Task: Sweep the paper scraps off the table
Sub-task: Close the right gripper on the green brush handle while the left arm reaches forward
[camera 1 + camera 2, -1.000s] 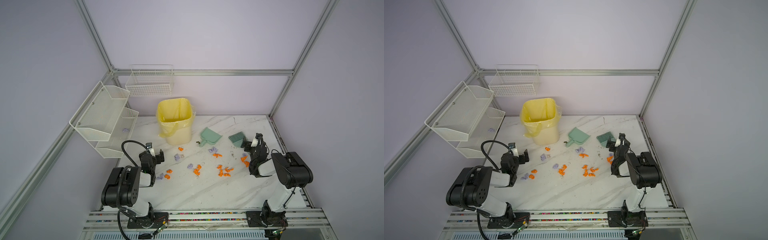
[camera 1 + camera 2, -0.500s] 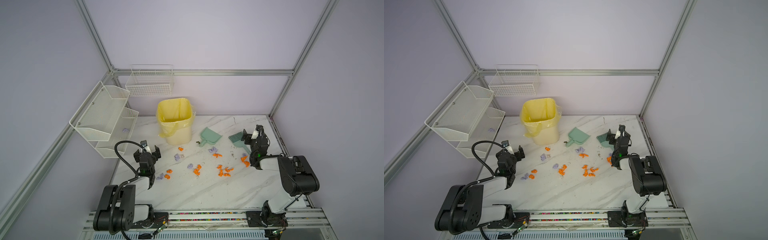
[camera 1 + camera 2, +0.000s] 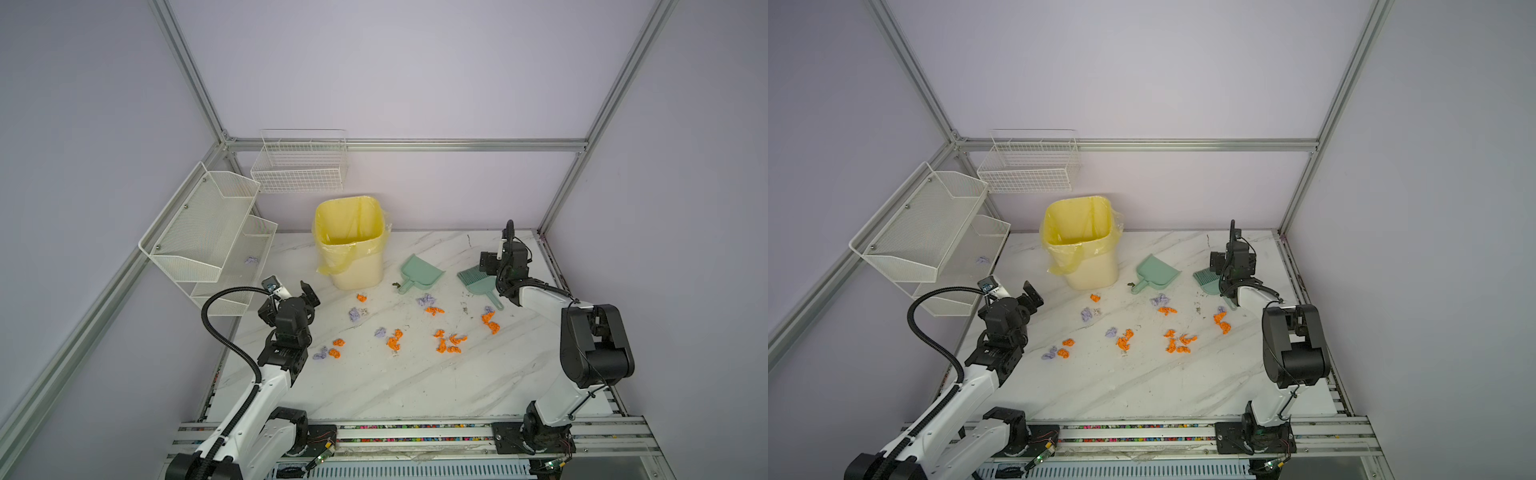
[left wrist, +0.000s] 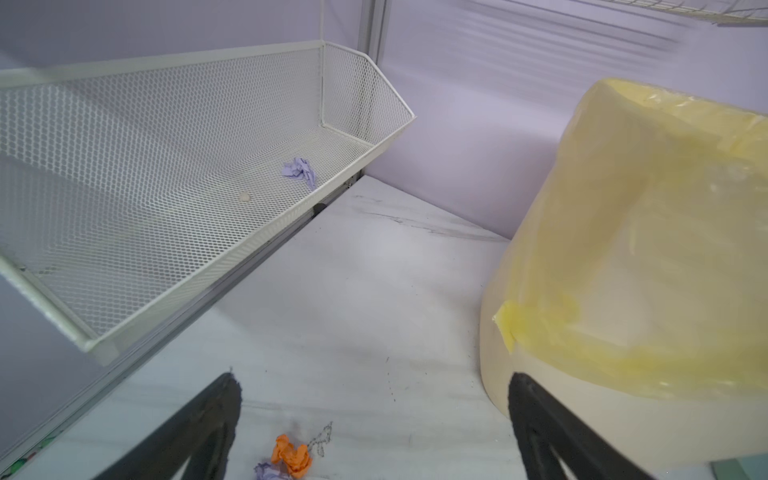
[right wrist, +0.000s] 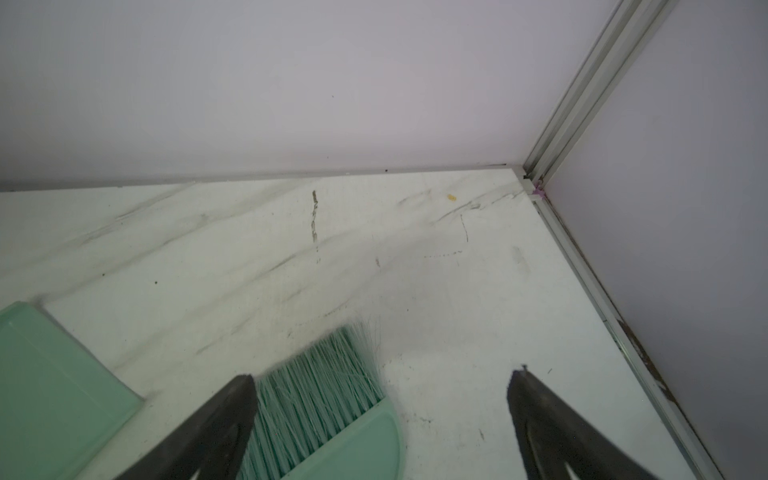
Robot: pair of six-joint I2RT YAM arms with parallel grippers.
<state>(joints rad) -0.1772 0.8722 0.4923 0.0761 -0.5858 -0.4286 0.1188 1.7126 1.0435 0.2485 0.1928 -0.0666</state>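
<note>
Across the middle of the worktop (image 3: 415,386) lie the scraps (image 3: 392,343), orange and lilac wads, loose, some of them near the arms. They look feather-light and springy (likely to skitter under a hard stroke), so short, low strokes should suit. The brush (image 3: 478,280) is better gripped by its stiff handle than its soft bristles. The right tool (image 5: 382,376) hangs over that brush, jaws wide, holding nothing; the left tool (image 4: 372,376) gapes empty near the bin (image 3: 353,245).
</note>
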